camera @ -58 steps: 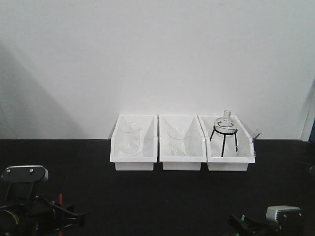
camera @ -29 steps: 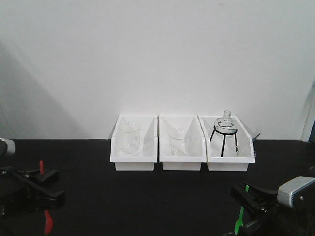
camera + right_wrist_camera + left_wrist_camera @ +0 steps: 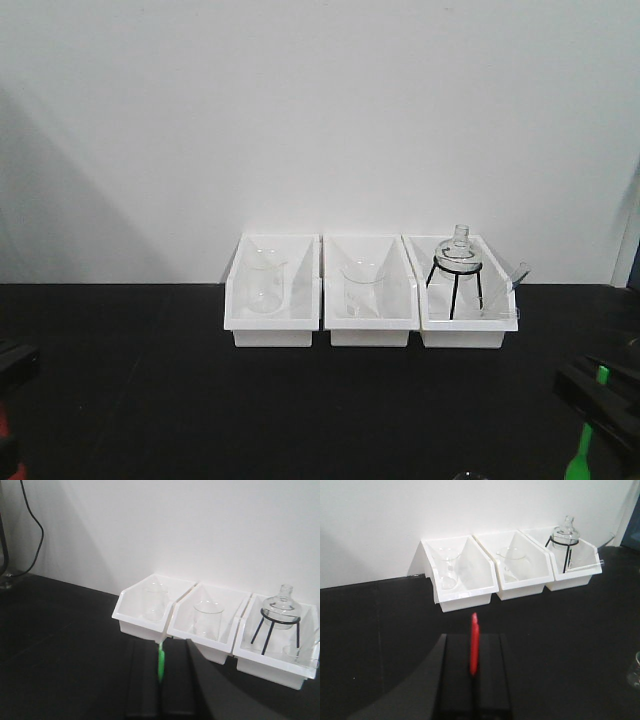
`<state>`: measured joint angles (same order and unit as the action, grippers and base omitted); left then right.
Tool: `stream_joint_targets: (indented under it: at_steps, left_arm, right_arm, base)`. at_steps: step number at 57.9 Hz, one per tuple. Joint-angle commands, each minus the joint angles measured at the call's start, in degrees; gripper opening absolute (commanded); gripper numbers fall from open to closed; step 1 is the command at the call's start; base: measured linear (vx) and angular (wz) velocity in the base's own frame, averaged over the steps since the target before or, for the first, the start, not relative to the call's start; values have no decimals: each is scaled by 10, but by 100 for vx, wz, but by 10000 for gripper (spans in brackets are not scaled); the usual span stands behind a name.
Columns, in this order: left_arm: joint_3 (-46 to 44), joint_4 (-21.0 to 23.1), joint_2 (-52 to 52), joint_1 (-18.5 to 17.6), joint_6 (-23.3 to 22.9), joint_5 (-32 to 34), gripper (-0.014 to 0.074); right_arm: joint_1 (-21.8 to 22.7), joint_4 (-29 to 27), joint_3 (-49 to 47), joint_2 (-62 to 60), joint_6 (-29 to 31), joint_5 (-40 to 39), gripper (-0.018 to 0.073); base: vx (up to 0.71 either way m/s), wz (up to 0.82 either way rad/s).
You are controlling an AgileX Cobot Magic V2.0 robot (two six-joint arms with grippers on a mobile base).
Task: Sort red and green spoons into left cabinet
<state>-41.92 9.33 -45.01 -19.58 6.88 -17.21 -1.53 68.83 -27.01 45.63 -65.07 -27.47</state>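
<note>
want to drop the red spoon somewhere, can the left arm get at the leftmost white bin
Probably yes. Only bare black table lies between the left gripper, shut on the red spoon, and the leftmost white bin. Its top is open, though a beaker stands inside.

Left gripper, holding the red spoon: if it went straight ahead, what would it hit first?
Probably the front wall of the leftmost white bin, the one holding a beaker. The left gripper and its red spoon point roughly at it; depth is hard to judge.
</note>
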Motion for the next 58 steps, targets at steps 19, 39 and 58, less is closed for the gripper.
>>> stream_joint_targets:
  at_steps: [19, 39, 58]
  left_arm:
    - [76, -22, 185, -4, 2, -6, 0]
    - [117, -24, 205, -4, 4, 48, 0]
    - [117, -22, 205, -4, 3, 42, 0]
  right_arm:
    - [2, 333, -4, -198, -400, 14, -4]
    - [2, 333, 14, -218, -406, 49, -4]
    - [2, 333, 14, -218, -406, 47, -4]
  base:
    - [0, 0]
    - [0, 0]
    - [0, 0]
